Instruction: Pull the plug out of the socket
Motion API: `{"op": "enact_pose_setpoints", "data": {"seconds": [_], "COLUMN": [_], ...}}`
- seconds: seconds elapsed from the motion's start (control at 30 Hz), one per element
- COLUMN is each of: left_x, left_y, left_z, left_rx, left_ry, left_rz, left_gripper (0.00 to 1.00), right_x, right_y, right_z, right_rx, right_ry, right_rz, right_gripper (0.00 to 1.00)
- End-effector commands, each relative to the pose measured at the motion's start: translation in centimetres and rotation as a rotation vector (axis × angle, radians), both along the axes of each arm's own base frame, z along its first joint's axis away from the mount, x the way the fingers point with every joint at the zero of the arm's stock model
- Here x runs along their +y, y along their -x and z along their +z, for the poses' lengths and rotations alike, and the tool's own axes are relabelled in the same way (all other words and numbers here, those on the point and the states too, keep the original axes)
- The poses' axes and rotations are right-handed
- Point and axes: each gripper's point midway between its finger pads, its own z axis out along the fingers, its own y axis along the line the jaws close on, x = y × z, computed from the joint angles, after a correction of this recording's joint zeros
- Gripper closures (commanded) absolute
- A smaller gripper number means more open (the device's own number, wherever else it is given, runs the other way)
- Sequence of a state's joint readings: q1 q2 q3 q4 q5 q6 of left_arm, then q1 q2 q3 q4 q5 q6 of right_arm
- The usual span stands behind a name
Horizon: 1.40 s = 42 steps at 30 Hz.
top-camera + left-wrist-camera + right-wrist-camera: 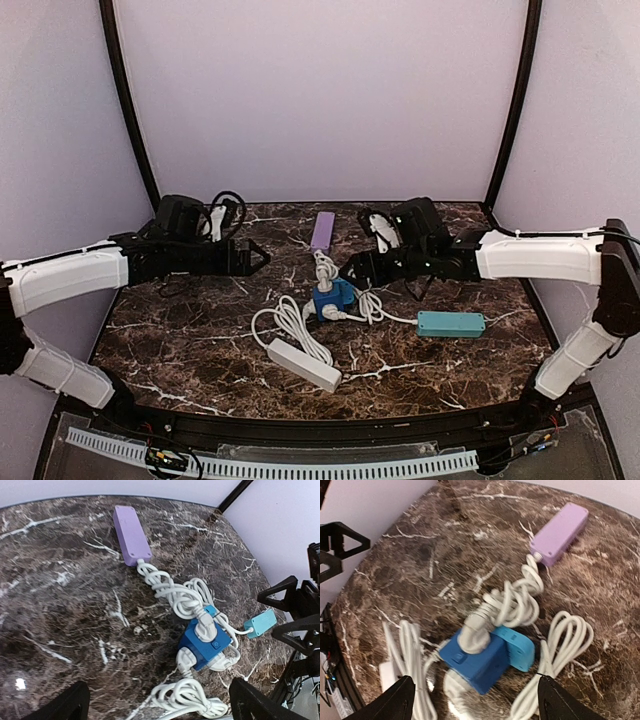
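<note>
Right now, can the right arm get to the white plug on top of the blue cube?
Probably yes. The right gripper hangs open close to the blue cube, and nothing covers the white plug. Its bundled cord lies beside it, not over it.

We see the socket [332, 298] on the table [180, 340], a plug [205, 625] on top; the rear power strip [323, 230] lies behind it, the right power strip [450, 323] to its right, the front power strip [304, 364] before it.
</note>
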<state>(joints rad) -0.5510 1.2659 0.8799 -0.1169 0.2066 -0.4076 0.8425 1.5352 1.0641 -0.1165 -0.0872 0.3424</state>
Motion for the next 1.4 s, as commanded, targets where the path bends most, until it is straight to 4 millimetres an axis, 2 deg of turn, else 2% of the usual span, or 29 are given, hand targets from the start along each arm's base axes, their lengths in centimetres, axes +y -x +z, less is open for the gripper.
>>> {"op": "enact_pose_setpoints", "data": {"seconds": [0.0, 0.03, 0.07, 0.17, 0.27, 0.6, 0.7, 0.83, 0.97, 1.03, 1.13, 1.23, 1.37], "left_x": [-4.3, -5.6, -6.4, -9.1, -10.2, -10.0, -9.1, -7.6, -6.5, -6.0, -5.7, -5.8, -6.9], "left_y": [-0.3, -0.1, -0.2, 0.1, 0.2, 0.2, 0.3, 0.1, 0.1, 0.0, 0.3, 0.7, 0.7], "left_z": [-0.7, -0.2, -1.2, -1.6, -2.8, -4.1, -4.6, -4.7, -4.8, -5.0, -5.7, -6.3, -6.9], "left_rx": [0.088, 0.085, 0.117, 0.144, 0.192, 0.208, 0.211, 0.21, 0.23, 0.24, 0.27, 0.3, 0.327], "left_ry": [0.079, 0.097, 0.099, 0.144, 0.169, 0.123, 0.063, 0.001, 0.007, 0.006, 0.005, 0.022, 0.051], "left_rz": [0.031, 0.008, 0.007, -0.033, -0.042, -0.042, -0.029, -0.008, 0.006, 0.018, 0.03, 0.029, -0.003], "left_gripper": [0.0, 0.0, 0.0, 0.0, 0.0, 0.0, 0.0, 0.0, 0.0, 0.0, 0.0, 0.0, 0.0], "right_x": [-0.7, -0.4, 0.1, 1.5, 2.3, 4.5, 6.2, 9.3, 11.1, 11.2, 9.8, 7.3, 3.5], "right_y": [0.1, 0.3, 0.6, 1.6, 2.1, 1.3, 1.6, 3.6, 3.8, 3.6, 2.6, 1.8, 0.9], "right_z": [-4.2, -4.6, -4.8, -5.3, -6.1, -8.1, -7.8, -6.7, -6.1, -5.7, -4.7, -3.6, -4.2], "right_rx": [0.171, 0.196, 0.22, 0.282, 0.315, 0.246, 0.213, 0.187, 0.179, 0.161, 0.092, 0.035, 0.022], "right_ry": [-0.019, -0.036, -0.057, -0.139, -0.188, -0.129, -0.115, -0.153, -0.187, -0.19, -0.169, -0.153, -0.126], "right_rz": [-0.024, -0.011, 0.009, 0.061, 0.081, 0.143, 0.195, 0.301, 0.33, 0.321, 0.258, 0.184, 0.092], "right_gripper": [0.25, 0.28, 0.3, 0.35, 0.36, 0.35, 0.35, 0.35, 0.35, 0.35, 0.3, 0.22, 0.14]}}
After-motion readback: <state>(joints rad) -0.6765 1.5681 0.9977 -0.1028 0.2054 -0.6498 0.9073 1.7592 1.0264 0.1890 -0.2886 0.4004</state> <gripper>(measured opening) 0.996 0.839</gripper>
